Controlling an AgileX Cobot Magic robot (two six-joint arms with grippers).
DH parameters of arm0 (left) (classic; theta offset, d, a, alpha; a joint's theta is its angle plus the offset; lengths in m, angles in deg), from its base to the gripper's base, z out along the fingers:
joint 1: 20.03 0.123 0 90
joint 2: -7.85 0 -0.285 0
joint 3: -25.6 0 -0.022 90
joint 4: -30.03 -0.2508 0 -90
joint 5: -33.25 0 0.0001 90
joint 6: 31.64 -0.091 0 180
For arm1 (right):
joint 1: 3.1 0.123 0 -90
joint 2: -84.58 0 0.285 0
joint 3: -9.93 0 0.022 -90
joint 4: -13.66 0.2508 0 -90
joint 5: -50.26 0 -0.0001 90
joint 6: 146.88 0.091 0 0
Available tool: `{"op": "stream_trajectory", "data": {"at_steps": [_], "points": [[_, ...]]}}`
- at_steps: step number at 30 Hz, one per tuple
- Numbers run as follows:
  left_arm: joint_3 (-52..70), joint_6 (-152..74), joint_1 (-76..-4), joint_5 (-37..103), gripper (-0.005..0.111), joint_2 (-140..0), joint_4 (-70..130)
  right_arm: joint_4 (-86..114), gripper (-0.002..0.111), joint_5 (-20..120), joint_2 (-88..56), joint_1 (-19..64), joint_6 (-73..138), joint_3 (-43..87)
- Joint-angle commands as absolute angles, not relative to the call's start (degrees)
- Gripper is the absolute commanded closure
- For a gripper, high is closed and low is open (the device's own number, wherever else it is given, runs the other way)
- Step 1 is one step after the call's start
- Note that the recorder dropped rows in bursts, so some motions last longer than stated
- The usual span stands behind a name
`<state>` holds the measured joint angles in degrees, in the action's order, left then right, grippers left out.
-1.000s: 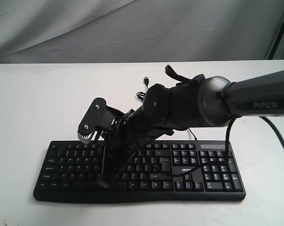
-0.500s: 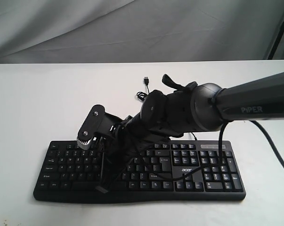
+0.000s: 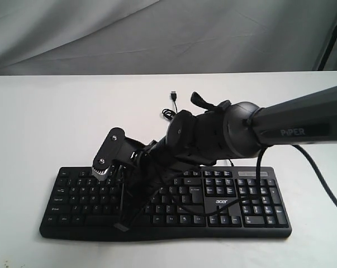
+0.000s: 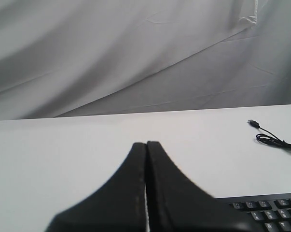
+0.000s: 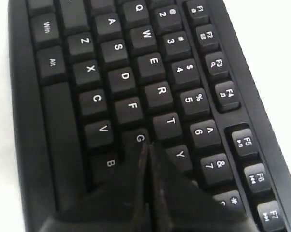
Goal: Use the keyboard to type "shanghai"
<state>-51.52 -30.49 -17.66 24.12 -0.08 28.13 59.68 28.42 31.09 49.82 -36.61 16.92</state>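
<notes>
The black keyboard (image 3: 252, 206) lies along the table's front, its number pad and acer logo to the right. My right arm reaches across it from the right. The right gripper (image 3: 122, 222) points down at the left-middle keys, shut and holding nothing. In the right wrist view the right gripper (image 5: 148, 144) has its joined tips between the G key (image 5: 138, 137) and the Y key (image 5: 180, 153), covering the key beside G; contact cannot be told. The left gripper (image 4: 146, 143) is shut and empty over bare table, with a keyboard (image 4: 273, 212) corner beside it.
The keyboard's thin cable and USB plug (image 3: 173, 95) lie loose on the white table (image 3: 39, 123) behind the keyboard; the plug (image 4: 253, 123) also shows in the left wrist view. A grey cloth backdrop (image 3: 157, 33) hangs behind the table. A dark stand (image 3: 333, 33) rises at the far right.
The right gripper has dropped lower toward the keys and shifted slightly left. The keyboard has not moved.
</notes>
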Motion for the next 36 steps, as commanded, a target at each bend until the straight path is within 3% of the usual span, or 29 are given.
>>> {"op": "stream_trajectory", "data": {"at_steps": [1,15,28,36], "points": [[-51.62,-30.33,-18.03,24.47,0.107,0.06,28.13,59.90,0.108,28.55,31.35,49.45,-37.17,17.31],[-51.62,-30.33,-18.03,24.47,0.107,0.06,28.13,60.14,0.108,26.63,30.72,49.72,-37.17,14.48],[-51.62,-30.33,-18.03,24.47,0.107,0.06,28.13,58.35,0.108,19.90,42.96,54.72,-34.01,-7.56],[-51.62,-30.33,-18.03,24.47,0.107,0.06,28.13,52.68,0.108,16.51,44.84,54.97,-28.60,-10.43]]}}
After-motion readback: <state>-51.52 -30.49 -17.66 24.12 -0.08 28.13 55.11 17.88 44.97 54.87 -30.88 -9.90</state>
